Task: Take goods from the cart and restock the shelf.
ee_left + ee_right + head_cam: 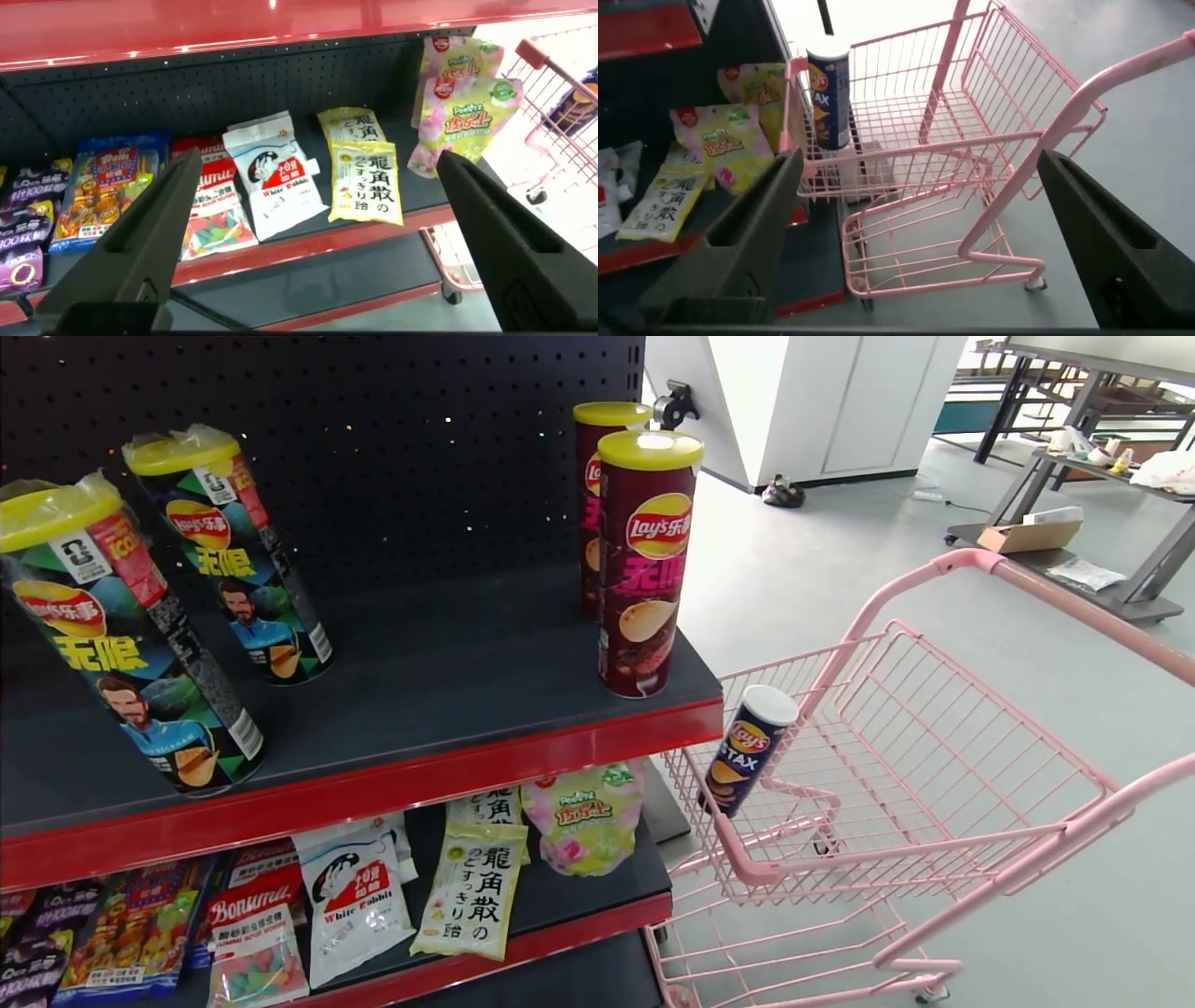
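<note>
A blue chip can [750,747] with a white lid leans in the near-shelf corner of the pink cart [761,875]. In the right wrist view my right gripper [920,159] is open and holds nothing; it hangs some way back from the cart [1013,187], with the blue can [828,98] beyond its fingers. My left gripper [318,163] is open too, facing the lower shelf's snack bags [364,177] from a distance. The upper shelf [373,789] carries two maroon cans [646,565] at its right end and two dark green cans [126,635] at the left.
Between the can groups the upper shelf board [448,681] is bare. Flat snack bags [471,887] line the lower shelf, a pale green pouch [583,817] nearest the cart. Open grey floor lies around the cart; metal tables [1102,523] stand far back right.
</note>
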Robot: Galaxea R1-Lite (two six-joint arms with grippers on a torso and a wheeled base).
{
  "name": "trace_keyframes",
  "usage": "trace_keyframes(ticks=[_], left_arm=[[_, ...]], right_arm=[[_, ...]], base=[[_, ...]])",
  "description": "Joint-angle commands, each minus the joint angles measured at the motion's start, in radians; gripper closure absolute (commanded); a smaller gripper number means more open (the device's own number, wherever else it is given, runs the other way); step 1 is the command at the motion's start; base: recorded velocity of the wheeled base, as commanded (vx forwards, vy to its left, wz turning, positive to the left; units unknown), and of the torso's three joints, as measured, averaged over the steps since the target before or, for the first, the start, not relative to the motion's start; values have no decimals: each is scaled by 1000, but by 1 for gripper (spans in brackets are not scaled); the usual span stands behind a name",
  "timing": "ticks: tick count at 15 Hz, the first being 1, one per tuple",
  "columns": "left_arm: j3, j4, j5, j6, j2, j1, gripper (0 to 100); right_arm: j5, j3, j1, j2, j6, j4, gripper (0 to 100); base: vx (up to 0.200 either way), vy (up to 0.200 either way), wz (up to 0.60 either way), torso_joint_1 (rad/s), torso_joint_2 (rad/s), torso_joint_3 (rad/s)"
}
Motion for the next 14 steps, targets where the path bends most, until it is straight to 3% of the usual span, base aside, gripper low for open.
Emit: trace_keyframes(ticks=[1,3,6,9,14], left_arm=[[-1,0,0,-2,1,0,0],[0,0,1,-1,1,-2,0],[-1,0,0,4,1,-2,0],[-1,0,0,6,1,0,0],[-1,0,-11,16,1,0,0]], right_arm=[[81,-212,142,777,89,-395,0],[106,-212,205,1006,92,-609,0],[192,-277,225,1356,97,-682,0],[264,-312,213,1557,108,-845,0],[285,-346,204,1653,109,-851,0]], base=[[0,0,0,0,0,0],[0,0,0,0,0,0],[0,0,0,0,0,0],[0,0,0,0,0,0],[0,0,0,0,0,0]])
